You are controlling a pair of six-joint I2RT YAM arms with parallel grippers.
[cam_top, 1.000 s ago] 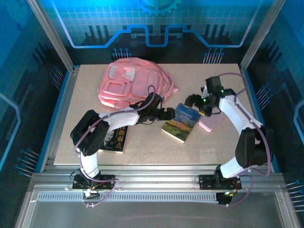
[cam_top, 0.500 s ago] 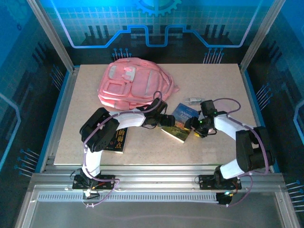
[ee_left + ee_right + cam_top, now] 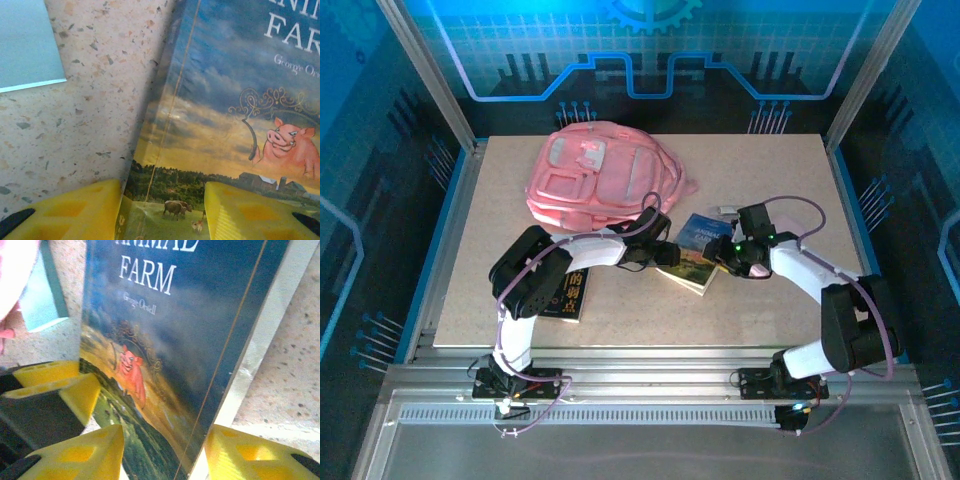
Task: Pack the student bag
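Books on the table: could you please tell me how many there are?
2. The Animal Farm book lies mid-table, just in front of the student bag; a dark book lies front left, partly under the left arm. More may be hidden under either arm.

Animal Farm bk — dark bk

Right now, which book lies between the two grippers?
The blue Animal Farm book, at the table's centre; the black book lies apart, near the front left edge.
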